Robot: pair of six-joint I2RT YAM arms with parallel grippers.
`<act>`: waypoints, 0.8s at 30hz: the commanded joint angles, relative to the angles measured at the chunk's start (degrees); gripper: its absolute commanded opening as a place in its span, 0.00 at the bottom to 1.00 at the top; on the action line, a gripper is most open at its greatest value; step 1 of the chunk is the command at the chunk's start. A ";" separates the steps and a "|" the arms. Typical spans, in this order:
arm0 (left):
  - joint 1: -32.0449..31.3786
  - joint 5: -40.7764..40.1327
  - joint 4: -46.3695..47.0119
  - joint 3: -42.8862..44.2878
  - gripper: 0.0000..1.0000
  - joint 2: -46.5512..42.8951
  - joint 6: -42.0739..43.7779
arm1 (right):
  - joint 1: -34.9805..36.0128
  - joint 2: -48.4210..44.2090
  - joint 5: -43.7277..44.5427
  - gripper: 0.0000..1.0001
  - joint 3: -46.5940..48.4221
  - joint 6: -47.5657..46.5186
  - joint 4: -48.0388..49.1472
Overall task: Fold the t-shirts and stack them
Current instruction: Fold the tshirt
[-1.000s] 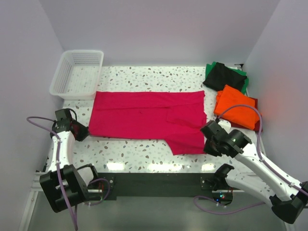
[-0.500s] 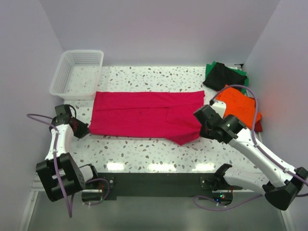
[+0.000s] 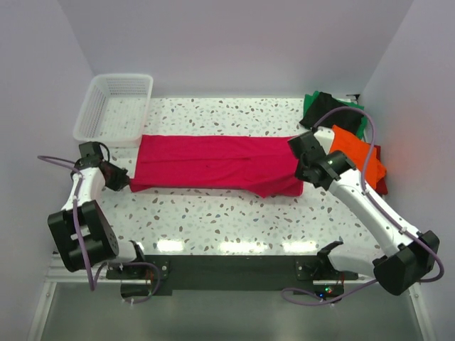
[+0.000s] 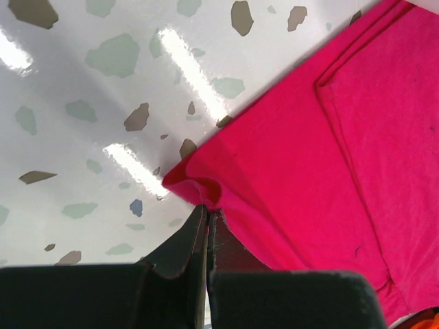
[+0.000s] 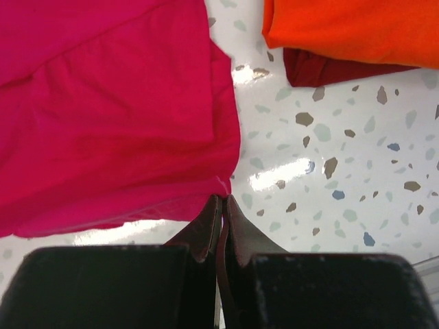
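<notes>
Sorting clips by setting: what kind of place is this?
Likely a robot lab test cell, not a home: bare white walls box in a speckled table, where the left gripper and right gripper pinch a crimson t-shirt beside a mesh basket.

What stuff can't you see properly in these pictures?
Green shirt: top view, mostly under the black shirt; only an edge shows.
Dark red shirt: right wrist view, under the orange shirt; only a strip shows.
Right gripper tips: top view, hidden by its own wrist.
Pink shirt: both wrist views, cut off by the frame edges.
</notes>
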 commanded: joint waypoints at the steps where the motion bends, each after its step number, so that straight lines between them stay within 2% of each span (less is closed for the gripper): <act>1: -1.01 0.90 4.98 3.69 0.00 3.62 -0.07 | -4.61 1.64 -0.54 0.00 3.08 -5.41 7.72; 13: -9.71 -1.21 7.27 14.23 0.00 14.26 -1.65 | -9.27 11.22 -2.65 0.00 8.88 -9.11 13.27; 24: -9.89 -4.46 6.48 17.93 0.00 18.57 -3.24 | -12.17 16.58 -3.62 0.00 11.87 -9.90 15.73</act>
